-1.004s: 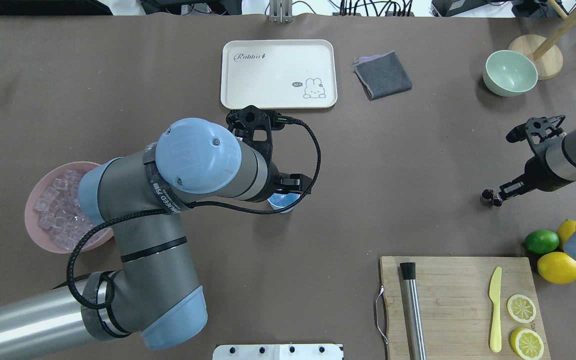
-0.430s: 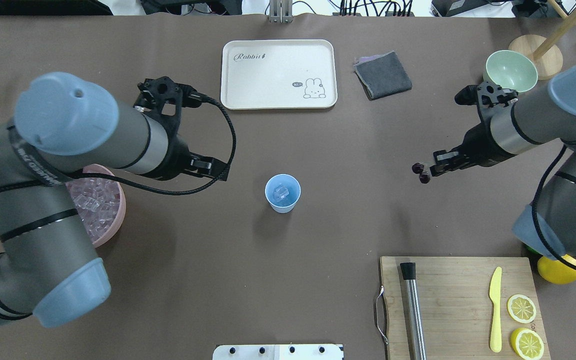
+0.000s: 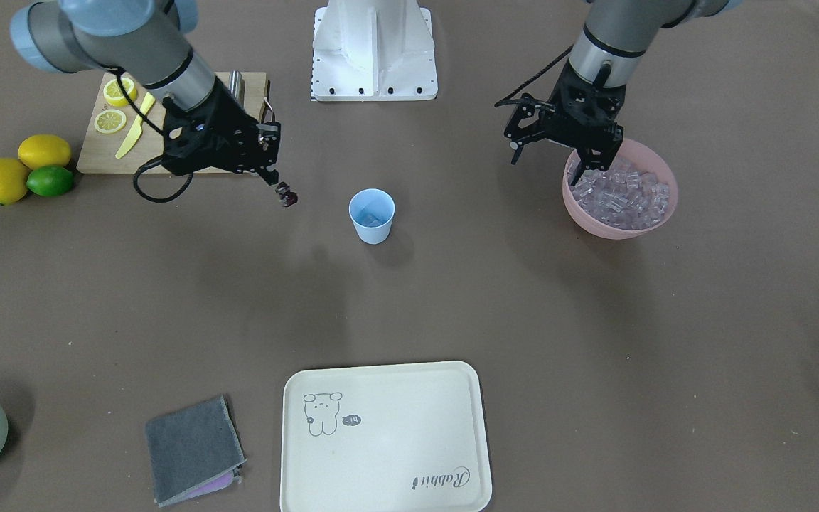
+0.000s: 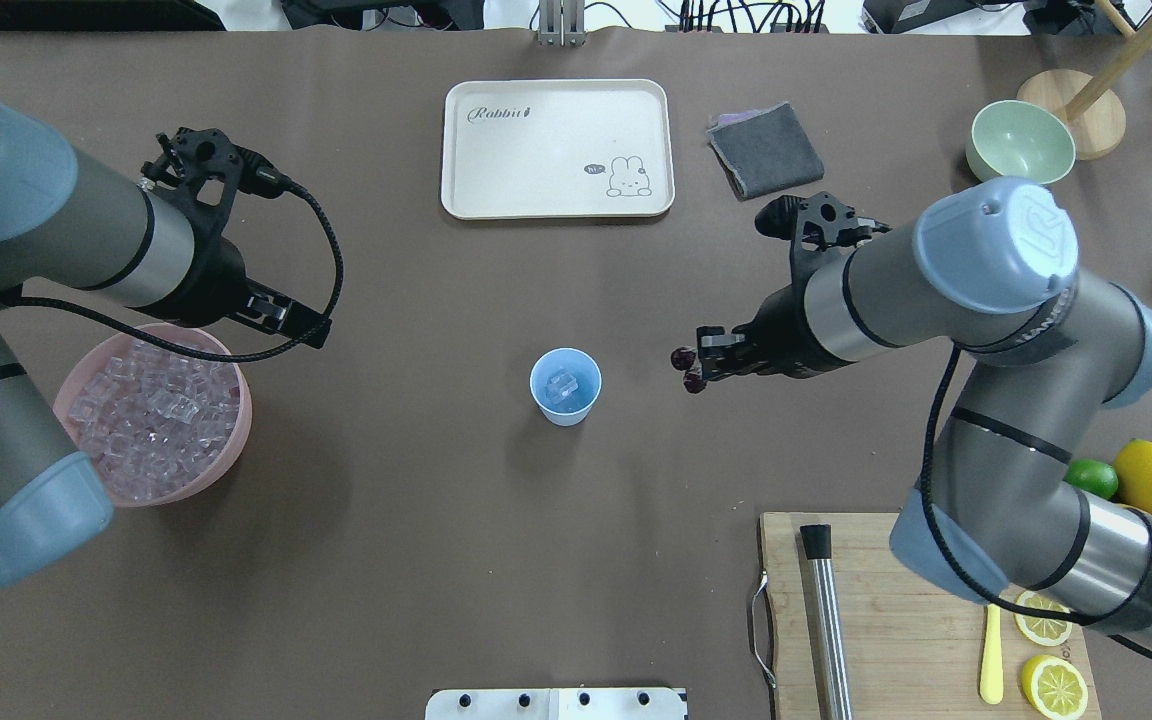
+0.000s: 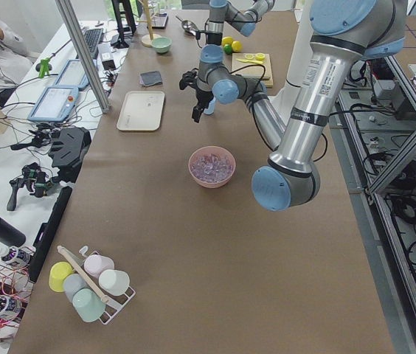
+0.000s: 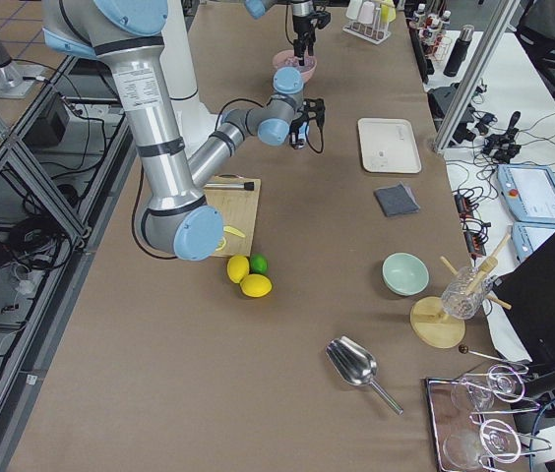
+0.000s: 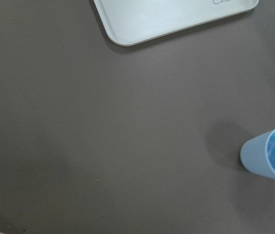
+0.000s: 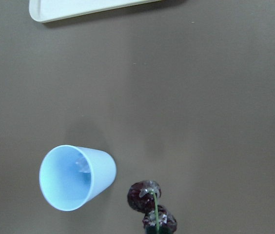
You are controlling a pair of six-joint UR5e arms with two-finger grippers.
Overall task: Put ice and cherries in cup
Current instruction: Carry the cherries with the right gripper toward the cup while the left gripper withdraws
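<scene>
— Brown worktop [image 4: 436, 560], clutter round the edges, and the cup [image 4: 565, 385] out in the middle. What changed?

— A second ago the left arm hung right over it. It has swung away, and one cube of ice [image 4: 563, 386] lies inside. So the ice is begun; whether more is wanted, I can only guess.

— And the cherries [image 4: 684, 364]?

— Pinched by the stem in the right jaws, which are closed on it. They were well off to the side. Now they hang just short of the cup, which stands straight ahead of those jaws. I'd say the drop comes next.

— The left jaws?

— Back at the pink bowl [image 3: 619, 229], with the spare cubes [image 3: 623, 198] just to one side of them. From across the table they look parted and empty.

— Overhead doesn't show that?

— Hard to read there. And only the right wrist camera shows the green stem, with two cherries dangling off it beside the cup. The left wrist camera catches just the cup's edge and a tray [image 7: 176, 19] corner.
</scene>
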